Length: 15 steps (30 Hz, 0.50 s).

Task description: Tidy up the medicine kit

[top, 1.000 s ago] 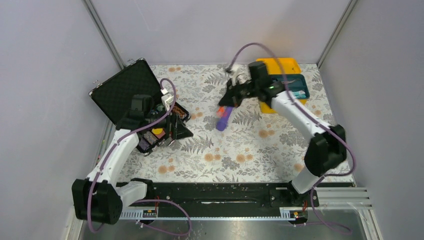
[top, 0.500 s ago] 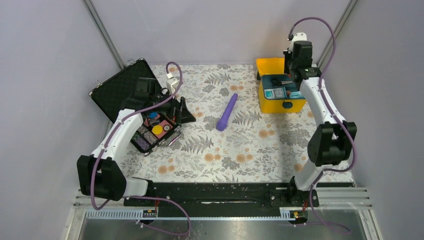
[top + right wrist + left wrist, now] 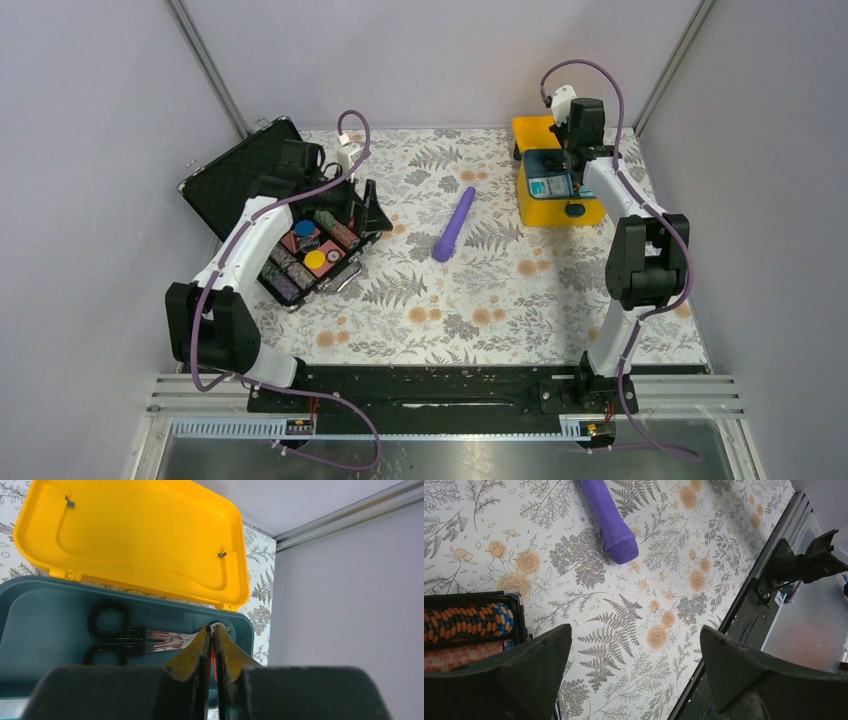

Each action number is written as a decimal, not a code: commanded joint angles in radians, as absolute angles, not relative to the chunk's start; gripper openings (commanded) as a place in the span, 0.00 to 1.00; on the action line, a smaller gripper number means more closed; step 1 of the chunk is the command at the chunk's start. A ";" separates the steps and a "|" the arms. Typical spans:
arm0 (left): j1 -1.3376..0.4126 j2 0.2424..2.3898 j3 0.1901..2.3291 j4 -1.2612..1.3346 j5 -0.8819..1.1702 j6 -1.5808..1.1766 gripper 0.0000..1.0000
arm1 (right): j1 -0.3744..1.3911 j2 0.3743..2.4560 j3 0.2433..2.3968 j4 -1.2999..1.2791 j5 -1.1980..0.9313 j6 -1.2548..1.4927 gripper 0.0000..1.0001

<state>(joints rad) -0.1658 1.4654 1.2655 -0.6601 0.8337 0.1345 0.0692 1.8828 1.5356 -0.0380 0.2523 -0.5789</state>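
Note:
The medicine kit point(image 3: 548, 211) stands at the far right of the table, its yellow lid point(image 3: 135, 535) thrown back and its teal tray point(image 3: 45, 625) showing. Black-handled scissors point(image 3: 125, 640) lie in that tray. My right gripper point(image 3: 212, 627) hovers over the tray point(image 3: 568, 162), its jaws pressed almost together on a thin orange-red thing point(image 3: 213, 662). Over at the left, my left gripper point(image 3: 634, 632) stands wide open above bare cloth, beside the black case point(image 3: 310, 250). A purple stick point(image 3: 453, 223) lies mid-table, apart from both grippers.
The black case holds several colourful rolls point(image 3: 469, 625) and its lid point(image 3: 245, 180) leans back at the far left. Walls close in behind and to the right of the kit. The dark rail point(image 3: 744, 615) runs along the table's near edge.
My right arm swung from beside the purple stick to above the kit's tray. My left gripper stayed wide open and shifted toward the far side of the black case.

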 commanded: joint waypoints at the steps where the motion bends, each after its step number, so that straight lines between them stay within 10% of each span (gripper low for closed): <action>1: -0.165 1.483 1.324 -0.677 0.838 0.151 0.99 | 0.075 1.903 1.561 -0.064 0.215 -0.624 0.16; 15: -0.166 1.514 1.340 -0.674 0.896 0.126 0.99 | 0.077 1.866 1.782 -0.476 -0.103 -0.308 0.58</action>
